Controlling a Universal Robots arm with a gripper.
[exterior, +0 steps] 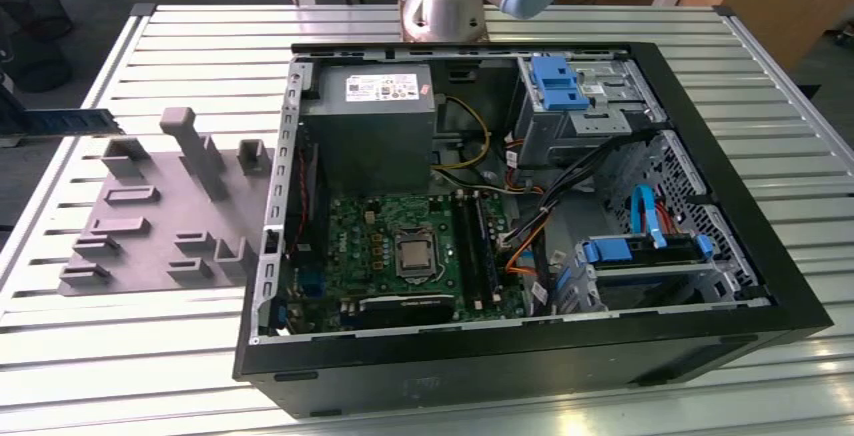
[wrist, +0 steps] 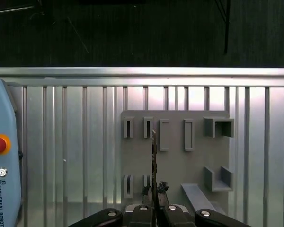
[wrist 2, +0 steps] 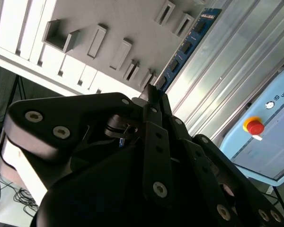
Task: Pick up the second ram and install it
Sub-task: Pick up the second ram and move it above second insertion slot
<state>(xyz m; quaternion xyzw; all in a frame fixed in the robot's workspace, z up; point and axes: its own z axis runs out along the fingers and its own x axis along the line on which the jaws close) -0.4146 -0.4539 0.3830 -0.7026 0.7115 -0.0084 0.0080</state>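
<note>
— Right, exterior view first: where's the second ram (exterior: pixel 74 119)?
— Out at nine o'clock, near the table (exterior: pixel 134 356) edge, well apart from the open computer case (exterior: pixel 534 356) at centre. The grey fixture (exterior: pixel 147 226) lies between them, at about eight o'clock. The arm's base (exterior: pixel 441 1) stands at twelve.
— And the second wrist view?
— The gripper (wrist 2: pixel 151 96) has its black fingers (wrist 2: pixel 154 123) pressed together on one end of the blue-green stick. The rest juts out past them, chips showing, with the fixture behind. A teach pendant (wrist 2: pixel 270 137) with a red button (wrist 2: pixel 254 126) is beside the table's slats.
— First wrist view?
— The same pinch: the stick is edge-on, a thin line running out from the closed fingertips, over the fixture's slots.
</note>
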